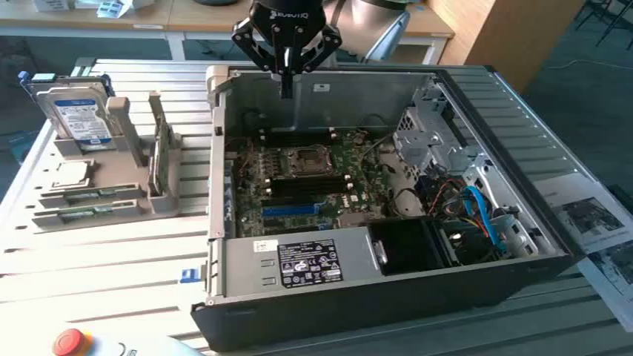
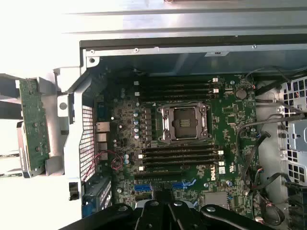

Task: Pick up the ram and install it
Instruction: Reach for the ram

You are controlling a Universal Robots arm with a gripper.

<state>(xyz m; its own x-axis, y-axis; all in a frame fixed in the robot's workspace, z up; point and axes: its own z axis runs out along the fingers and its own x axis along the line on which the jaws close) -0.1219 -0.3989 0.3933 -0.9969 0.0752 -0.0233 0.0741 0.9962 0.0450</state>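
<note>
jaws closed above case rim (image 1: 376, 71), ram (image 1: 156, 156) well apart.

Ram (image 1: 153, 169): long, narrow, thin green PCB stick, standing upright on 1 long edge in a grey holder (image 1: 164, 165). It sits outside the PC case (image 1: 396, 304), just beside the case wall on the exterior view's left. In the wrist view the ram (image 2: 33, 125) shows at most as a thin edge at the far left; label can't be made out. Not yet seated in the motherboard (image 1: 316, 178)
</note>
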